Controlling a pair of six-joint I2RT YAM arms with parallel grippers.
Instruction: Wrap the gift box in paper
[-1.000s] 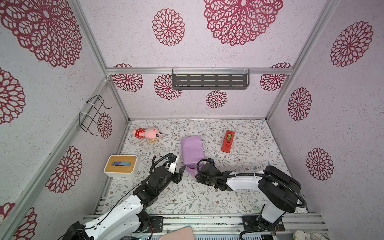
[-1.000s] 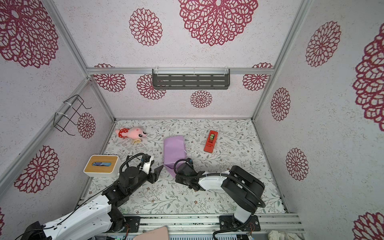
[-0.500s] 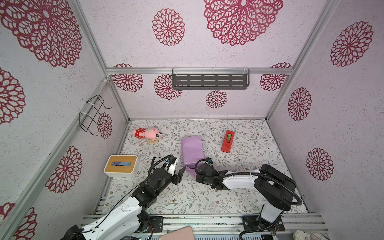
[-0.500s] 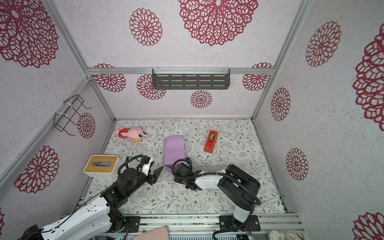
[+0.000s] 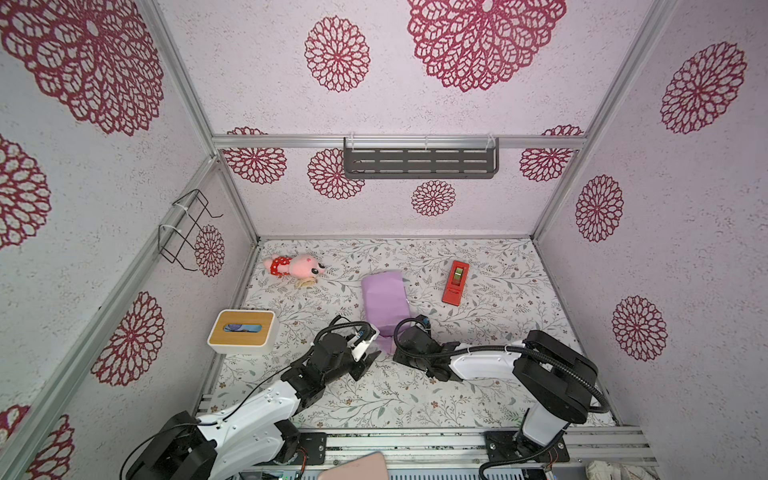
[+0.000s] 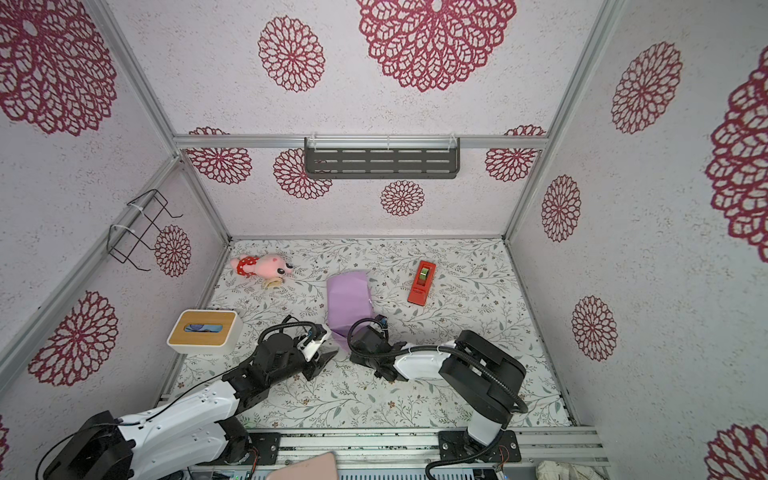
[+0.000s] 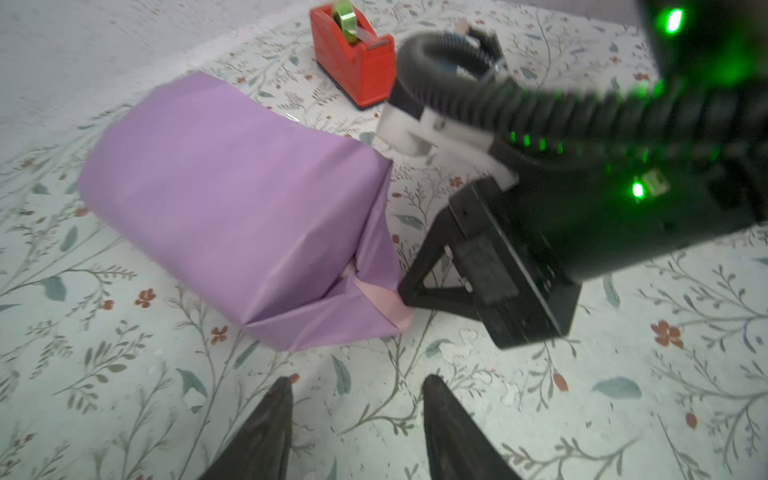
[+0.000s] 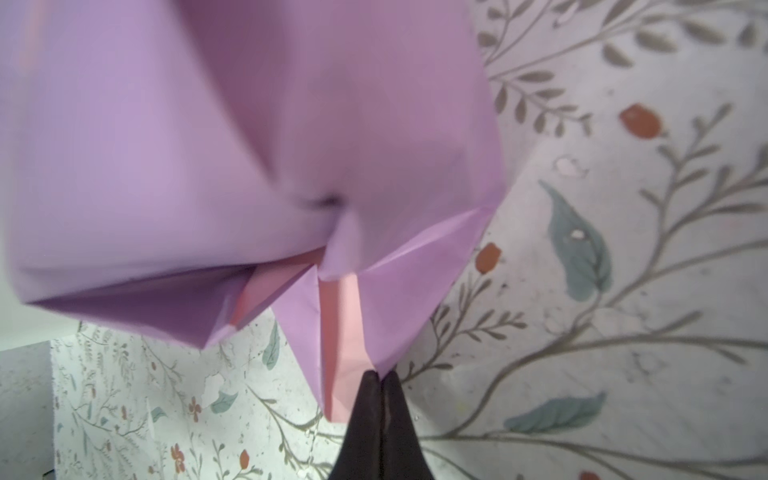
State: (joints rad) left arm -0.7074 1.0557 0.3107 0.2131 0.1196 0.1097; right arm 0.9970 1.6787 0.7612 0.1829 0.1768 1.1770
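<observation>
Wrapping is judged mostly done: gift box hidden under paper (image 7: 232,199); one end flap unfolded, pinched by clenched right end effector (image 8: 380,378); left end effector (image 7: 358,380) spread, empty.

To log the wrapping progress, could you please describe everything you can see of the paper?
The paper is a thin, matte sheet, lilac outside and pale pink inside. It is wrapped into a long blocky parcel that lies flat on the floral table. Its near end is not closed: creased flaps fold inward there, and pink shows between them. The right tool is shut on the tip of one flap.
</observation>
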